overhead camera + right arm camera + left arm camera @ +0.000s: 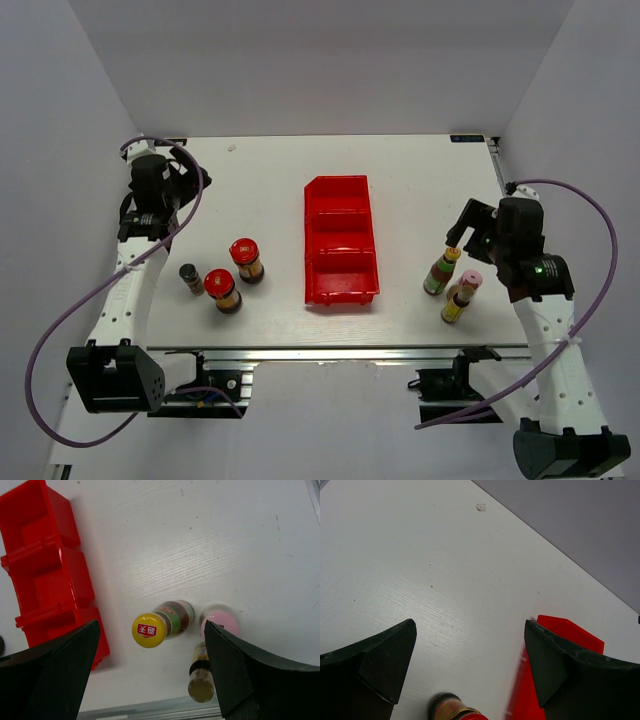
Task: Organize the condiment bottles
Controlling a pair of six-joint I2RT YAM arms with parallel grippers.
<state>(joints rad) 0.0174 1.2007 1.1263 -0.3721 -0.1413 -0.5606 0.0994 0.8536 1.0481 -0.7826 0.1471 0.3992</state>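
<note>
While the left gripper point(188, 182) hangs released over the table's point(270, 170) far-left part, fingers spread on nothing, a small dark-capped bottle point(190, 278) stands near the front edge. Just beside it is the front red-lidded jar point(223, 290), then the rear red-lidded jar point(246, 260). Centre: the red tray point(340, 240). Over on the right, the yellow-capped bottle point(150, 630) and the pink-capped bottle point(220, 622) stand close together, with the right gripper point(150, 632) wide open above them.

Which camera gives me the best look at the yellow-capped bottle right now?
Right wrist: the yellow-capped bottle sits mid-frame, cap logo and green label clear, beside the pink-capped bottle. The top view shows it small but whole. The left wrist view misses it.
</note>
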